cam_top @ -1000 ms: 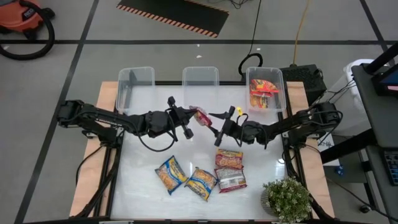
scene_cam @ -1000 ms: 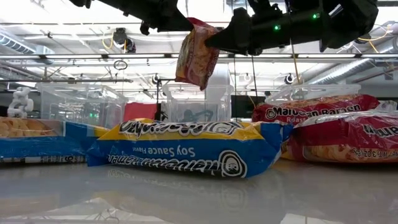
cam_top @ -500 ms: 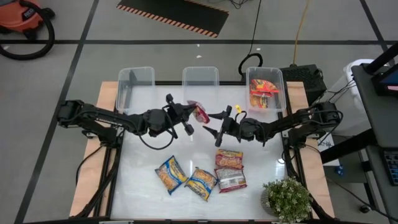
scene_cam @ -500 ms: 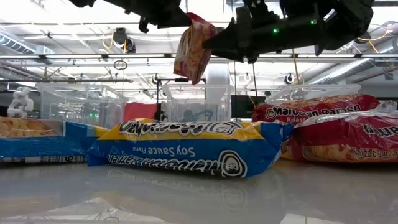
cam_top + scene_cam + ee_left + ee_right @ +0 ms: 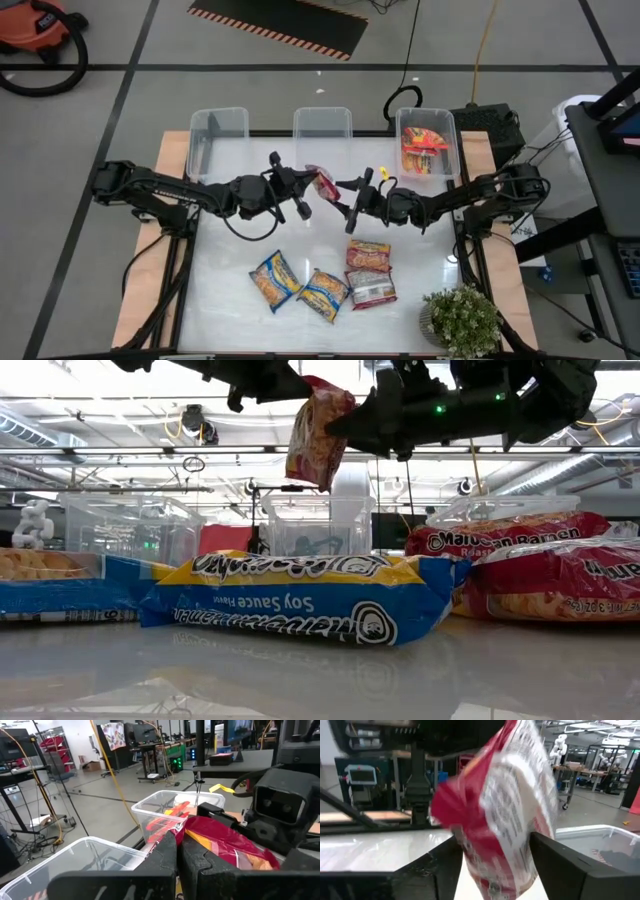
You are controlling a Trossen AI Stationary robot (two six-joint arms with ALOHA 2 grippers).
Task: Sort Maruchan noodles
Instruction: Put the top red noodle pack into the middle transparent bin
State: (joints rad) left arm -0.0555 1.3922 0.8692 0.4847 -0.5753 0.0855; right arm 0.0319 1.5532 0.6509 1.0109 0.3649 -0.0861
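One maroon packet [image 5: 318,432] hanging long-axis vertical, left gripper [image 5: 303,196] jaws clamped on its top, right gripper [image 5: 349,198] jaws apart around it.

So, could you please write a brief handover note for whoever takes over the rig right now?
Left gripper: shut on a red packet, held in the air above mid-table.
Right gripper: open, fingers either side of that same packet, not yet closed.
Done: orange-red packets lie in the right bin.
Left: two blue-and-yellow packets and two red packets on the table's front; the left bin and the middle bin look empty.
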